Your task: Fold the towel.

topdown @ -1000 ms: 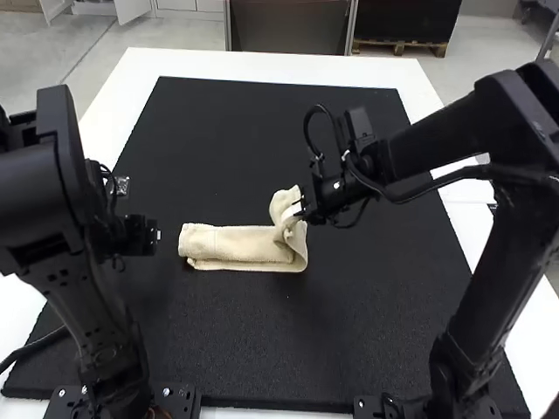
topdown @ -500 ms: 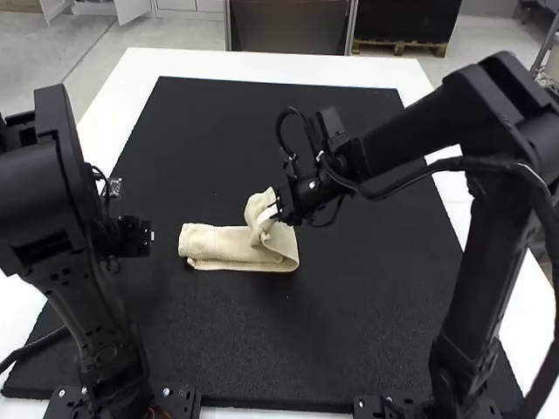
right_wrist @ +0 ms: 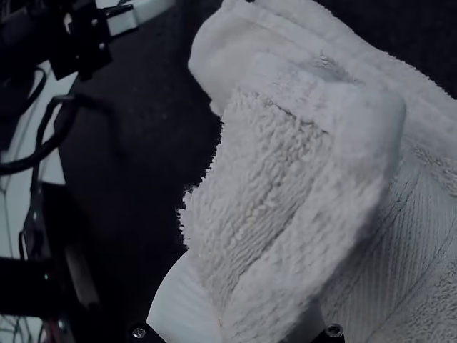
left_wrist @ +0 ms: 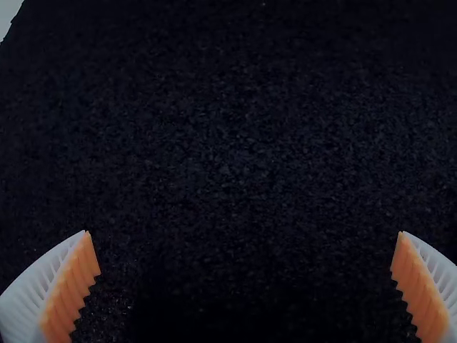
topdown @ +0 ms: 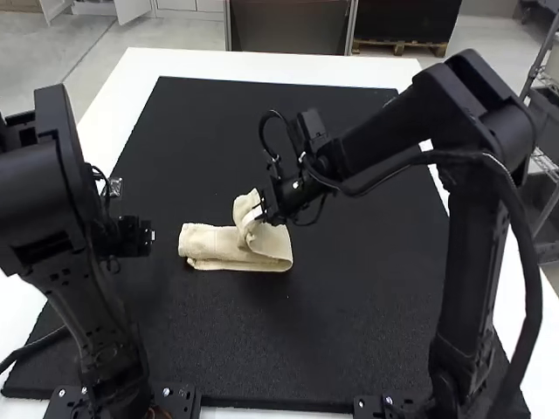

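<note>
A cream towel (topdown: 214,243) lies as a folded strip across the dark mat, its right end lifted and curled over toward the left. My right gripper (topdown: 262,212) is shut on that raised end, above the strip. In the right wrist view the towel (right_wrist: 278,171) bulges up between the fingers of the right gripper (right_wrist: 246,314), covering much of them. My left gripper (topdown: 150,234) is held left of the towel, apart from it. In the left wrist view the left gripper (left_wrist: 244,232) has its fingers wide apart over bare mat.
The black mat (topdown: 262,340) covers most of the white table (topdown: 262,65). Mat surface extends behind and in front of the towel. The left arm stands close by the mat's left side.
My right gripper has moved left, carrying the raised towel end over the strip; the towel's right fold has shifted left too. The left gripper shifted slightly left, then kept still.
</note>
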